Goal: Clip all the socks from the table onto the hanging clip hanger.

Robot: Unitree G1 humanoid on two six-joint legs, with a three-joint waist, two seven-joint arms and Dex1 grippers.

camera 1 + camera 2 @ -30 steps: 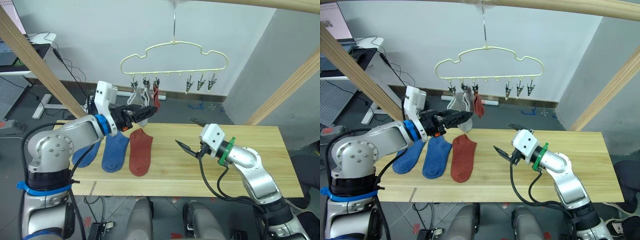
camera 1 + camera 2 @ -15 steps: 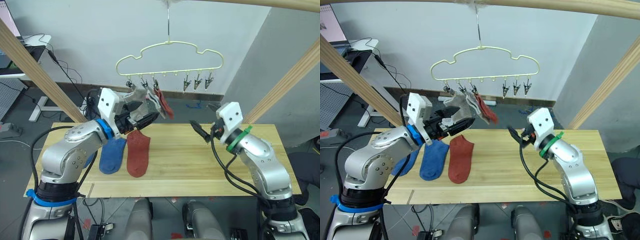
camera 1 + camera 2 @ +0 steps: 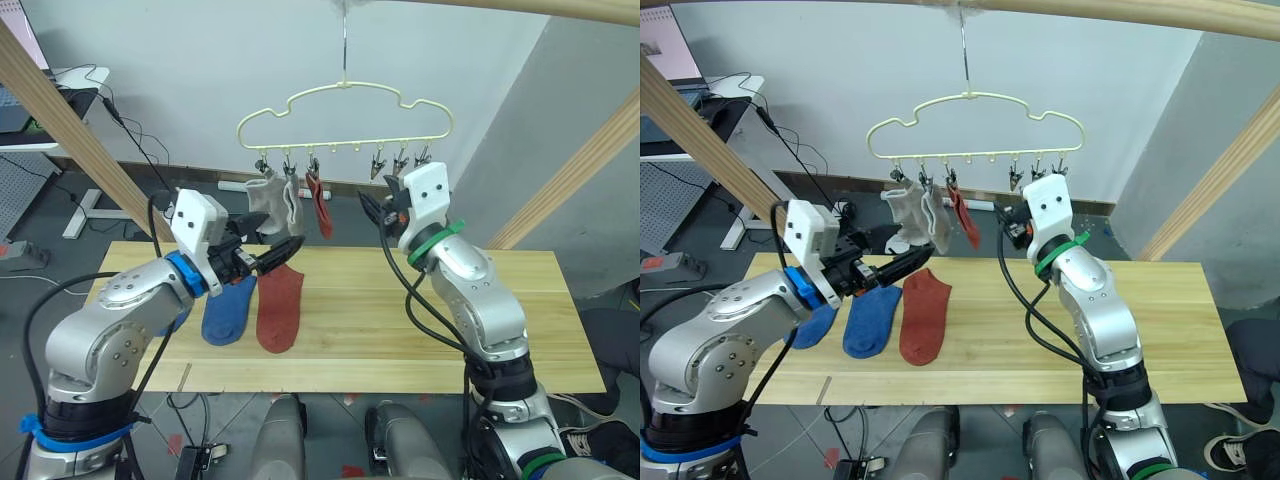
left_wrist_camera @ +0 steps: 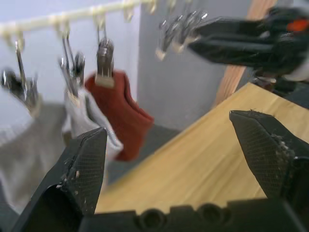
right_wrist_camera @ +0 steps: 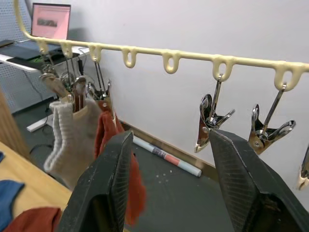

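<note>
The pale-yellow clip hanger (image 3: 345,95) hangs above the table (image 3: 400,340). Two grey socks (image 3: 268,200) and one rust-red sock (image 3: 320,212) hang from its left clips. Another rust-red sock (image 3: 278,308) and a blue sock (image 3: 230,310) lie flat on the table's left part, and a second blue sock (image 3: 808,328) is partly hidden by my left arm. My left gripper (image 3: 283,254) hovers open and empty well above the lying socks, in front of the hung ones. My right gripper (image 3: 375,208) is raised and open, with a free clip (image 5: 211,121) showing between its fingers.
Slanted wooden frame poles stand at the left (image 3: 70,130) and right (image 3: 570,180), with a crossbar overhead. Two more free clips (image 3: 412,158) hang at the hanger's right end. A desk with a monitor (image 3: 40,100) stands at the back left.
My right arm has risen to the hanger's free clips. My left gripper has shifted away from the hung rust-red sock, which now hangs at a slant.
</note>
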